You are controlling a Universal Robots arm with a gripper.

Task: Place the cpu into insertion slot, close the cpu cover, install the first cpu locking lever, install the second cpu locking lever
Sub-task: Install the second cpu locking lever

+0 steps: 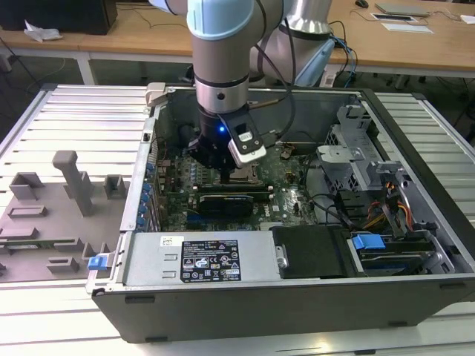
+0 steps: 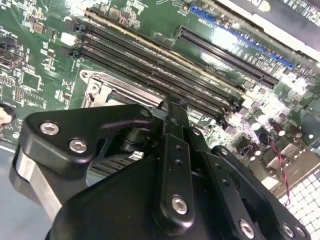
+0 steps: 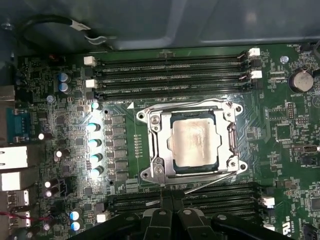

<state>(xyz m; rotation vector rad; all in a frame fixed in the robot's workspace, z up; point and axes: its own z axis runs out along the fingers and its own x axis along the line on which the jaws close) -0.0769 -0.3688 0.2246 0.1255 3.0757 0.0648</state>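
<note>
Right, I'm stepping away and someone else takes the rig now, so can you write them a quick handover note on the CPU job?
Hand: shut, nothing seen in it, low over the motherboard at the socket's edge.
Cpu: seated in the insertion slot.
Cpu cover: lying flat around the chip.
Done: placing and, it seems, closing the cover.
Left: the levers. One thin lever rod runs at an angle beside the hand and looks unlatched; the other I cannot judge.
</note>
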